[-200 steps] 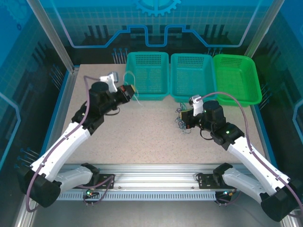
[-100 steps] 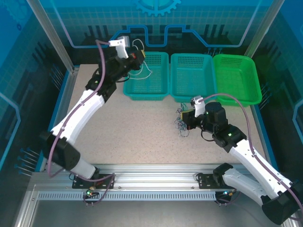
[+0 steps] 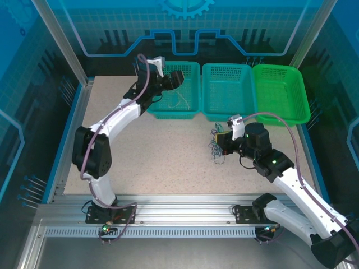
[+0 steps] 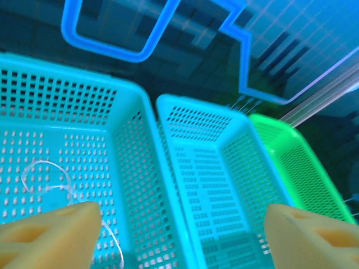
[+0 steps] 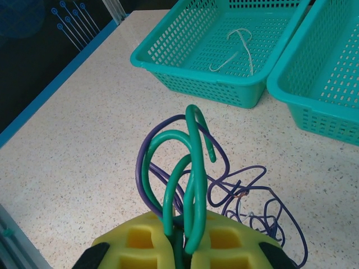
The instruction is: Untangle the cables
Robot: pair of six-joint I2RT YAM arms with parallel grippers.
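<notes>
Right fingers (image 5: 140,246) clamped on the green cable (image 5: 192,185), which springs up from between the pads in tall loops. The purple cable (image 5: 247,196) threads through those loops and trails in curls onto the counter (image 5: 84,140). Left fingers (image 4: 50,235) spread wide with nothing between them, hanging over the left teal basket (image 4: 132,151); one pale cable (image 4: 46,163) lies loose on its floor.

Judgement: the wires are light, thin and springy, so apt to slip and to snag at crossings. Best hold is a free purple end or outer loop, drawn off slowly.

Counter flat, speckled, matte. Beyond it a middle teal basket (image 3: 227,67), a green basket (image 3: 280,68), and blue-lit enclosure walls.
</notes>
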